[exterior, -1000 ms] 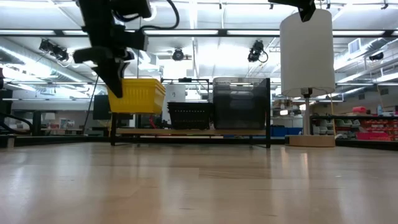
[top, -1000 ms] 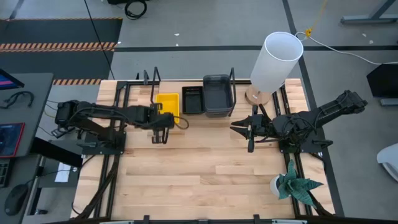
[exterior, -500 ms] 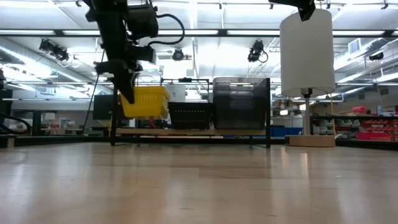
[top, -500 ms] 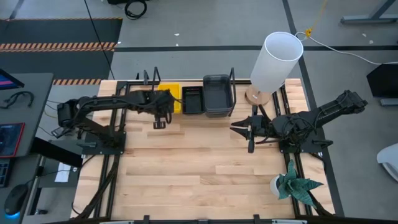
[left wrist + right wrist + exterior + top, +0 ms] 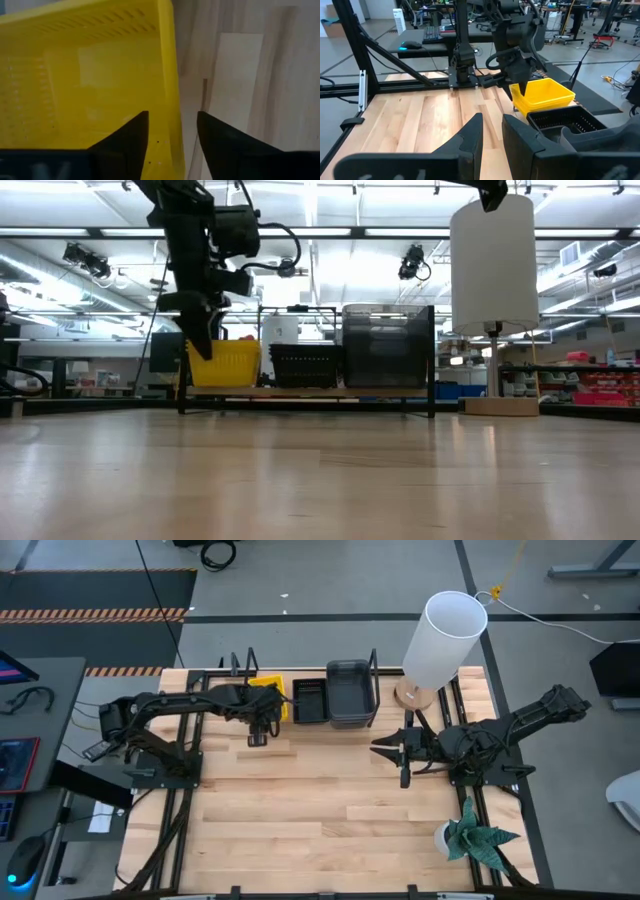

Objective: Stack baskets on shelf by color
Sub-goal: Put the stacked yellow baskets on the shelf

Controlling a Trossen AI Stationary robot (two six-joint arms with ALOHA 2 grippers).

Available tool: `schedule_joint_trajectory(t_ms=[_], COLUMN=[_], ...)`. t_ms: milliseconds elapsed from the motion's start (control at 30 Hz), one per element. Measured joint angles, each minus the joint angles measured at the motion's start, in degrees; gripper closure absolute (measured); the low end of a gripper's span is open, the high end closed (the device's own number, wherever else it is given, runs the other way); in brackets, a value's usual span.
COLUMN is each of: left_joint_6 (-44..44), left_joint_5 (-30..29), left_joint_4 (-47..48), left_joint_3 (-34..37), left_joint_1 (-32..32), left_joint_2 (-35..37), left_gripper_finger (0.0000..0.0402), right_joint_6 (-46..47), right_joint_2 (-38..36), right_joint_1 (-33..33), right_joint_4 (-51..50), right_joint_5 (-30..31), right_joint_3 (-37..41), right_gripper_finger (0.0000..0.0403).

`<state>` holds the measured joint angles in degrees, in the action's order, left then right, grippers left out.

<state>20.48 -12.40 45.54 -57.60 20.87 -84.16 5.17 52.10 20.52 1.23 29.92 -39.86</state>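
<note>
A yellow basket (image 5: 272,694) sits at the left end of the shelf (image 5: 310,392). A black basket (image 5: 310,700) stands beside it, then a larger dark grey one (image 5: 349,692). My left gripper (image 5: 172,135) is open over the yellow basket's near wall (image 5: 169,75). One finger stands inside that wall and one outside, with a gap showing on the outer side. It points steeply down (image 5: 203,340). My right gripper (image 5: 385,748) waits at mid-table on the right, open by a narrow gap (image 5: 492,135), with nothing between its fingers.
A tall white lamp (image 5: 445,640) stands on a wooden foot just right of the shelf. A small potted plant (image 5: 475,835) is near the front right. Black wire frames (image 5: 432,360) close off the shelf's ends. Bare plank tabletop (image 5: 320,800) lies between the arms.
My left gripper has moved toward the table's far edge and slightly down with the yellow basket. The basket hung above the shelf a second ago and now sits lower, at the shelf's left end. My right arm has kept still.
</note>
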Motion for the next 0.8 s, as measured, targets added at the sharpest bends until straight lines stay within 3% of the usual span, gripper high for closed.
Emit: schedule_joint_trajectory(t_ms=[167, 433, 800], left_joint_6=[2.70, 7.21, 9.50], left_joint_5=[-0.01, -0.04, -6.88], left_joint_4=[0.60, 2.71, 4.74], left_joint_3=[0.00, 0.00, 0.00], left_joint_1=[-1.04, -2.13, -2.06], left_joint_2=[0.00, 0.00, 0.00], left_gripper_finger=[0.0228, 0.0294, 0.0359], right_joint_6=[0.00, 0.17, 0.19], right_joint_2=[0.00, 0.00, 0.00], right_joint_1=[0.08, 0.06, 0.06], right_joint_4=[0.00, 0.04, 0.39], right_joint_5=[0.01, 0.02, 0.02], right_joint_3=[0.00, 0.00, 0.00], right_gripper_finger=[0.0325, 0.0325, 0.0325])
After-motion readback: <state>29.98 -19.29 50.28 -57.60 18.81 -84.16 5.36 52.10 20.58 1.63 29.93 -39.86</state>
